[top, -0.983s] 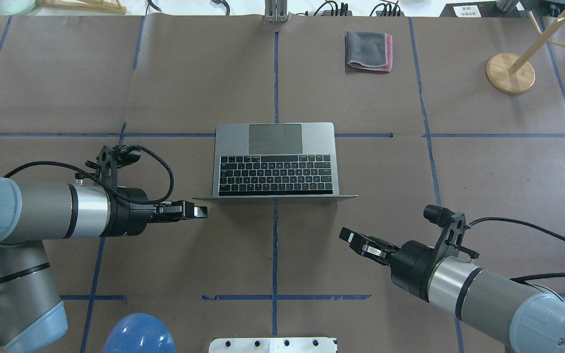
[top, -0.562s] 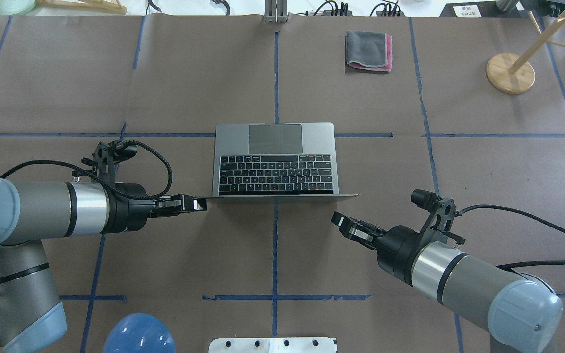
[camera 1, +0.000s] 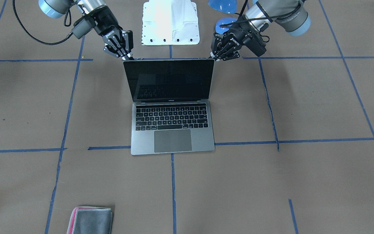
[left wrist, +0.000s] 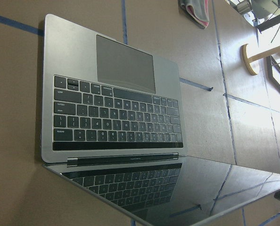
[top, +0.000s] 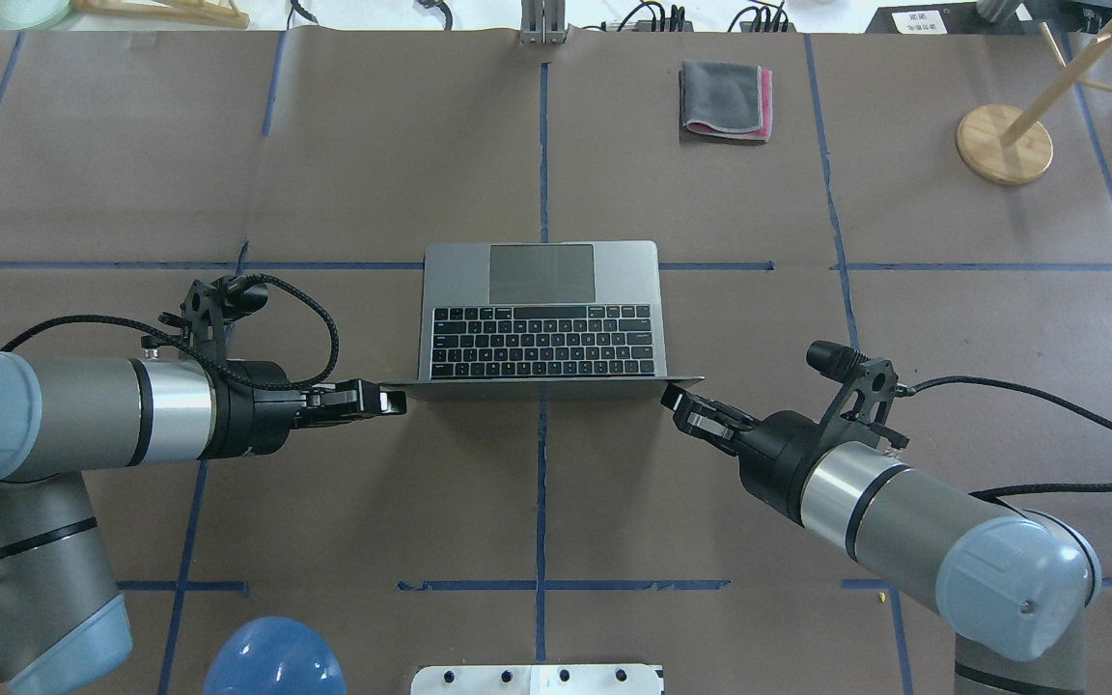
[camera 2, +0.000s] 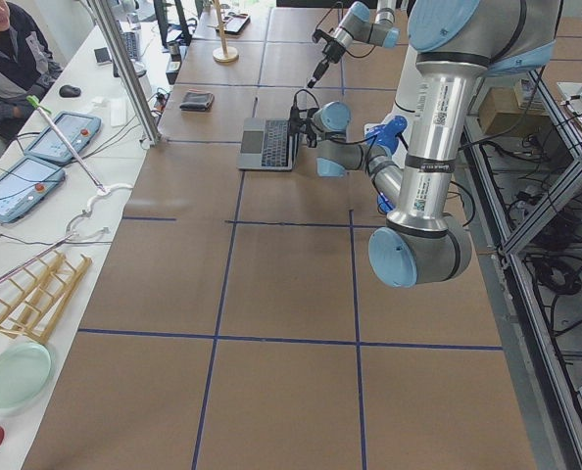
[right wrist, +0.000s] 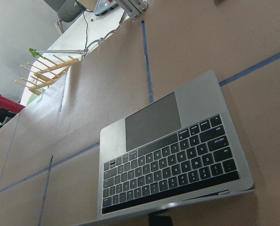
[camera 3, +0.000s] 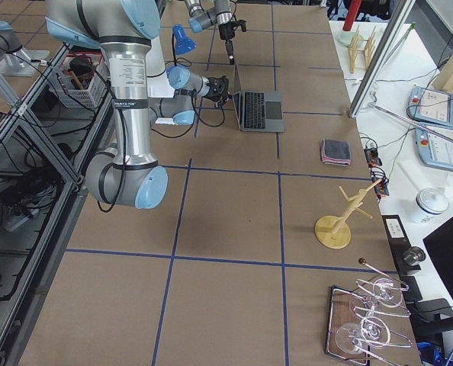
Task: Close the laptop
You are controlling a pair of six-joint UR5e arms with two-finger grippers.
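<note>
The space-grey laptop [top: 542,319] stands open in the middle of the table, keyboard up, its dark screen [camera 1: 170,79] upright and facing away from me. My left gripper [top: 392,399] is shut, its tip at the lid's top left corner; in the front view it shows on the right [camera 1: 218,56]. My right gripper [top: 677,401] is shut, its tip at the lid's top right corner, on the left in the front view [camera 1: 127,56]. Both sit behind the lid and hold nothing. The wrist views show the keyboard [left wrist: 116,113] [right wrist: 168,160].
A folded grey-and-pink cloth [top: 725,99] lies at the far side right of centre. A wooden stand with a round base [top: 1004,143] is at the far right. A blue dome [top: 274,661] and a white plate [top: 537,680] sit at my near edge.
My right gripper has moved forward to the lid's right corner. My left gripper was already at the lid's left corner and has barely moved. The laptop has not moved.
</note>
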